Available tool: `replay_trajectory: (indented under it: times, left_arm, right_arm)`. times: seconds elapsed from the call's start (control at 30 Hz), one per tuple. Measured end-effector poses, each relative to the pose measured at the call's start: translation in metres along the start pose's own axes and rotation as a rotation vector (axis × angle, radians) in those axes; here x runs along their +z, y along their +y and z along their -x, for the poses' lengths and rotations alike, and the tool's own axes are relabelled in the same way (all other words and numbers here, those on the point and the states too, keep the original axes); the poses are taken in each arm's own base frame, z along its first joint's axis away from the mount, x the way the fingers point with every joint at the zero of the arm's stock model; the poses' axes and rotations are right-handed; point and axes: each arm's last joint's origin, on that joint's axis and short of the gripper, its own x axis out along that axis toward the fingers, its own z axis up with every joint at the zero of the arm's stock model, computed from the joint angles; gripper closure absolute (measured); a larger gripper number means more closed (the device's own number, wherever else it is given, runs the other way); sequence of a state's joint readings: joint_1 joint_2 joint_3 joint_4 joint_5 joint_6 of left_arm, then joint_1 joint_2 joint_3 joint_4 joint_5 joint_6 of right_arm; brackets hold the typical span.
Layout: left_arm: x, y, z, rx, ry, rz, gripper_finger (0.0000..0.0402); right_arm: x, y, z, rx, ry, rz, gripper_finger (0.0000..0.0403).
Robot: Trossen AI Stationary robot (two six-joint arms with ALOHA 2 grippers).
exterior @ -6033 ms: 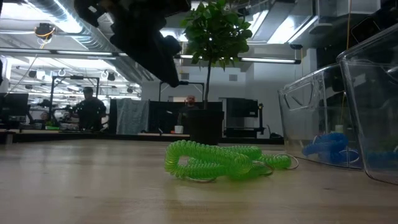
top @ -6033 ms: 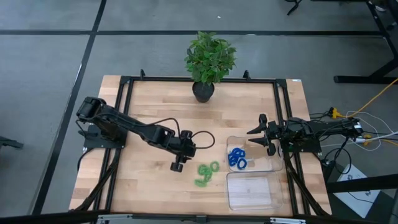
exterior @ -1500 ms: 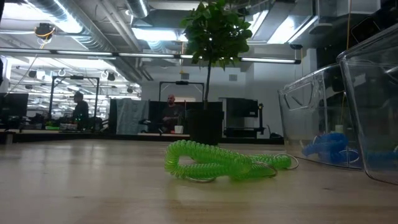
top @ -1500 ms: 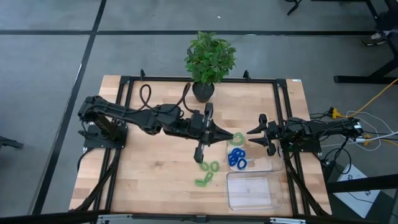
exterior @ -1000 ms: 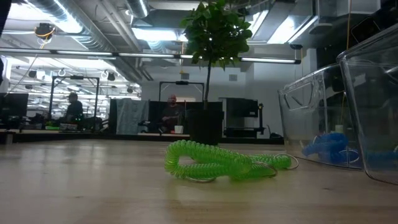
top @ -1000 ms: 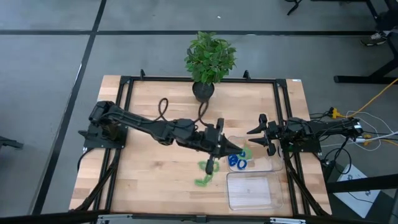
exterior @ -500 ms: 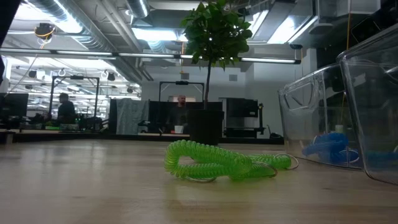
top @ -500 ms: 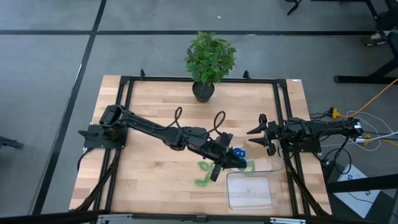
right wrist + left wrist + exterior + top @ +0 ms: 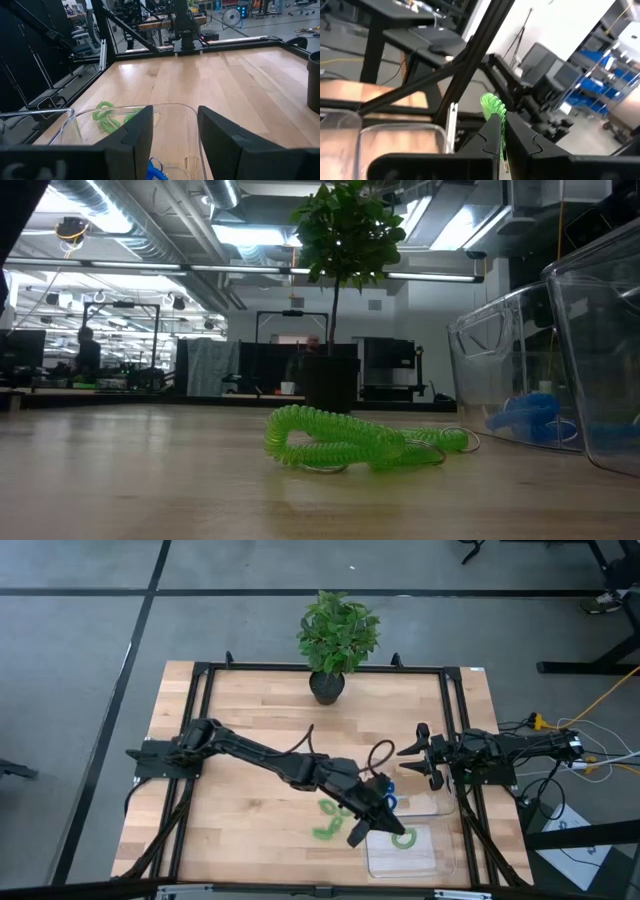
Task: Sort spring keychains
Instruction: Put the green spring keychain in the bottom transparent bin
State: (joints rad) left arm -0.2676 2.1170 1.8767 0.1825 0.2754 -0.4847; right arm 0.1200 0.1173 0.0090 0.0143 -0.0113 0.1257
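Green spring keychain (image 9: pixel 403 837) pinched tight in left gripper (image 9: pixel 385 824) over the near clear tray (image 9: pixel 425 858); springy coil could snag fingers on release

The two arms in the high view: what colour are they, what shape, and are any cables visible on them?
Both are black, slim, jointed arms. Loose black cable loops run along the left arm. The right arm has wires, one yellow, trailing behind. Each gripper has two dark fingers.

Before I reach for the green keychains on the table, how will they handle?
Probably floppy and light: the green keychains lie slumped in loose coils. They overlap, so lifting one may drag another. The left tool, over the near tray, grips one by a thin pinch, so that likely suffices.
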Motion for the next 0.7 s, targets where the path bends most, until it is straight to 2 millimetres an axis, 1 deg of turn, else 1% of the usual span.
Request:
replay_trajectory:
  times: [0.17,0.33,0.43,0.63,0.7]
  left_arm:
    - [-0.01,0.008,-0.002,0.054,0.075,-0.005,0.0394]
    - [-0.021,0.017,-0.002,0.162,0.148,-0.107,0.0394]
    - [-0.024,0.019,-0.001,0.205,0.175,-0.162,0.0394]
    - [-0.029,0.021,0.0,0.242,0.228,-0.235,0.0394]
    - [-0.034,0.022,0.0,0.27,0.248,-0.265,0.0394]
  right_arm:
    - [0.0,0.0,0.0,0.0,0.001,0.0,0.0249]
    - [0.0,0.0,0.0,0.0,0.0,0.0,0.0249]
    - [0.0,0.0,0.0,0.0,0.001,0.0,0.0249]
    - [0.0,0.0,0.0,0.0,0.0,0.0,0.0249]
    - [0.0,0.0,0.0,0.0,0.0,0.0,0.0249]
